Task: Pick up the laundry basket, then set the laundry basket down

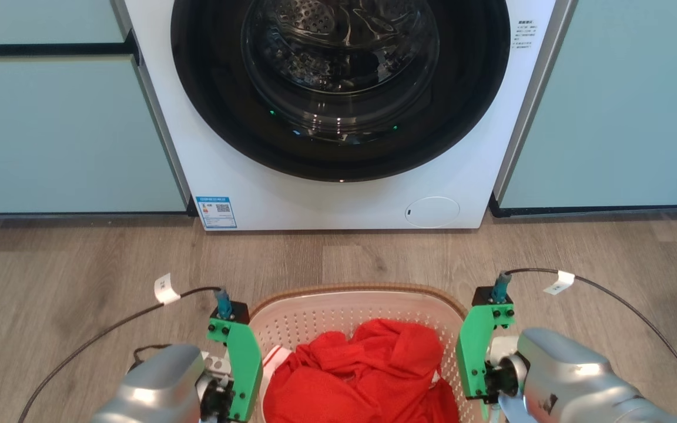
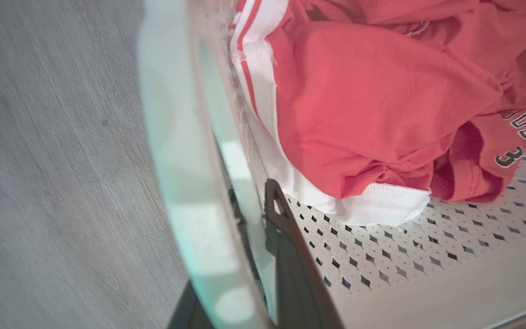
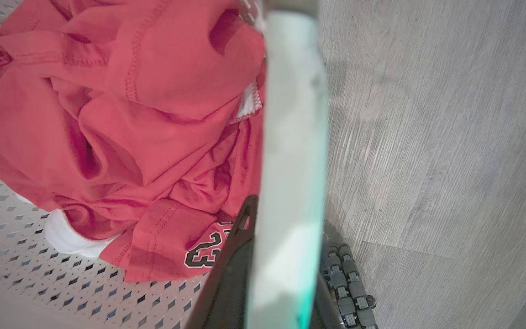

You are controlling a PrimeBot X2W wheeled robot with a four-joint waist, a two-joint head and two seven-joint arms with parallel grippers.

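Note:
The laundry basket (image 1: 356, 289), white and perforated with a brown woven rim, sits low in the head view between my two arms. A crumpled red jersey (image 1: 368, 370) with white trim lies in it. My left gripper (image 2: 254, 201) straddles the basket's left rim: one dark finger (image 2: 286, 237) is inside against the wall, the other sits outside under the white handle (image 2: 190, 183). My right gripper (image 3: 286, 214) holds the right rim the same way, with one finger (image 3: 240, 237) inside and the handle (image 3: 290, 137) between the jaws. Whether the basket rests on the floor is unclear.
A white front-loading washing machine (image 1: 338, 117) with its round dark door stands straight ahead, between pale green cabinets (image 1: 50, 129). Grey wood floor (image 1: 374, 252) lies between it and the basket. Black cables (image 1: 97, 338) loop off both wrists. A small ribbed part (image 3: 347, 283) shows below the right handle.

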